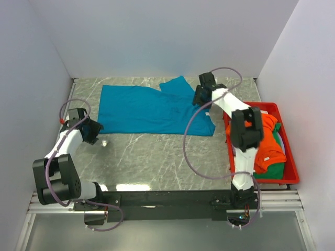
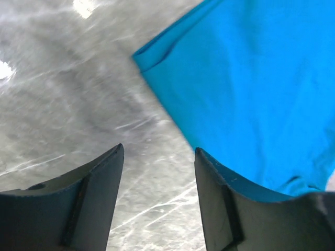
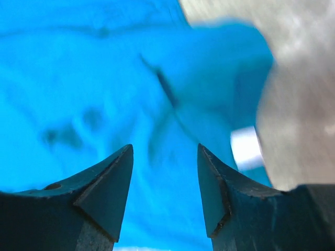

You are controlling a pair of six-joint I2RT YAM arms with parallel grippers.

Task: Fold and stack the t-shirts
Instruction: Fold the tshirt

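A teal-blue t-shirt (image 1: 152, 109) lies spread on the marble table at the back middle, one sleeve folded up at its far right. My left gripper (image 1: 92, 130) is open and empty at the shirt's left near corner; the left wrist view shows that corner (image 2: 246, 89) just beyond the open fingers, over bare table. My right gripper (image 1: 201, 97) is open above the shirt's right side; the right wrist view shows blurred teal cloth (image 3: 104, 89) and a white neck label (image 3: 245, 147) beyond its fingers. Orange (image 1: 267, 138), green (image 1: 272, 166) and white shirts lie piled in the red bin.
A red plastic bin (image 1: 291, 167) stands at the table's right edge beside the right arm. White walls close in the left, back and right. Grey marble tabletop (image 1: 152, 157) lies between the shirt and the arm bases.
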